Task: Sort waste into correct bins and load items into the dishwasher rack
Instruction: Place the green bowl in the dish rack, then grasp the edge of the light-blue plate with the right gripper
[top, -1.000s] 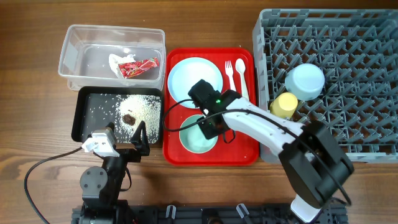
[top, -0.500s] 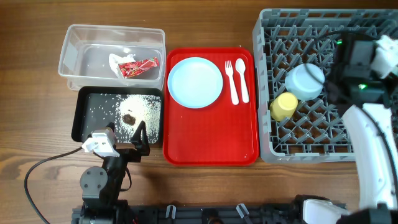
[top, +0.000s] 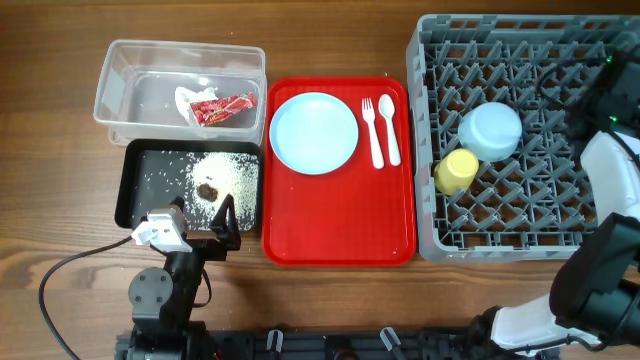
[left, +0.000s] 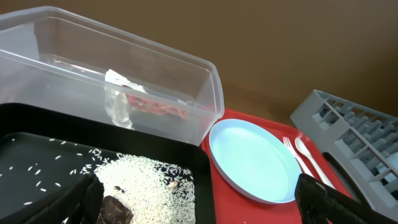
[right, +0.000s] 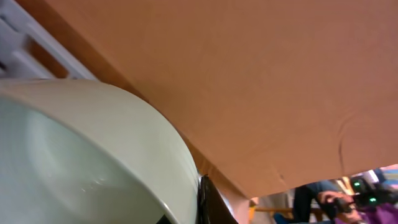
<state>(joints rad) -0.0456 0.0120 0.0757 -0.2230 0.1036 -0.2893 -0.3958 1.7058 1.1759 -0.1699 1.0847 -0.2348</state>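
Left jaws spread, right jaws pinching one pale green bowl (right: 81, 162) (at its rim); one plate (top: 314, 132), one fork (top: 373, 135), one spoon (top: 391, 135).

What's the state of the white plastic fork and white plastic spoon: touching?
Apart. Overhead view shows flat red tray between the white plastic fork and white plastic spoon, full length.
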